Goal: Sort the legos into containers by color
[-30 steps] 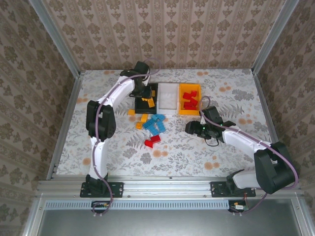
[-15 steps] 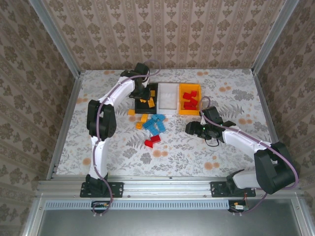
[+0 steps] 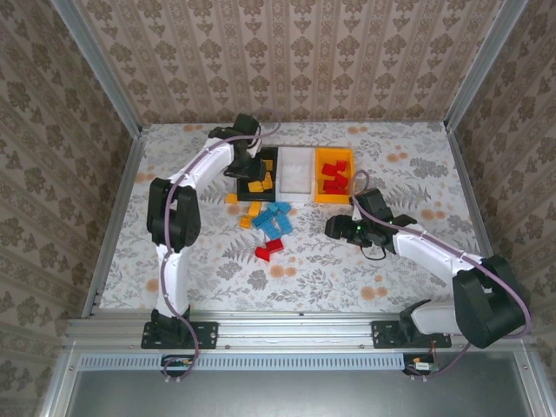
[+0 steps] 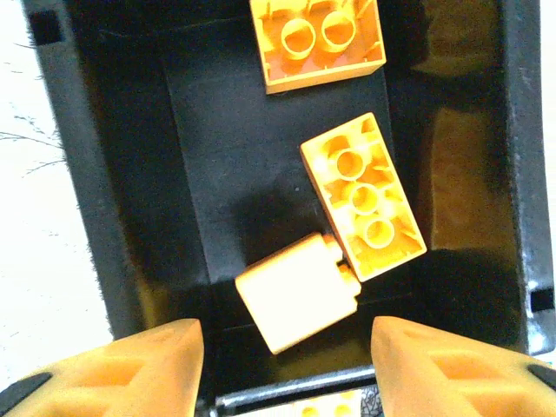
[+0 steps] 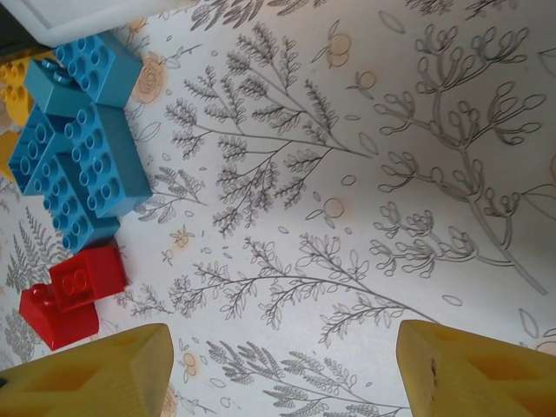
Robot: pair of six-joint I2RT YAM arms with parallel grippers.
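Three orange-yellow legos (image 4: 295, 291) lie in the black container (image 4: 95, 217). My left gripper (image 4: 287, 347) hangs open just over its near end, the closest brick lying loose ahead of the fingers. From above, the left gripper (image 3: 248, 168) is over the black container (image 3: 271, 156), beside the white container (image 3: 295, 172) and the orange-yellow container (image 3: 346, 158) holding red legos (image 3: 332, 176). Blue legos (image 3: 274, 219), red legos (image 3: 268, 250) and orange-yellow legos (image 3: 250, 213) lie on the table. My right gripper (image 3: 334, 228) is open and empty, low over bare tablecloth (image 5: 282, 347), right of the blue legos (image 5: 78, 139) and red legos (image 5: 74, 291).
Metal rails and patterned walls close in the table on all sides. One more orange-yellow brick (image 3: 232, 198) sits left of the black container's front corner. A corner of the white container (image 5: 69, 13) shows in the right wrist view.
My left gripper has opened and let an orange-yellow brick drop into the black container. The right arm has barely moved.
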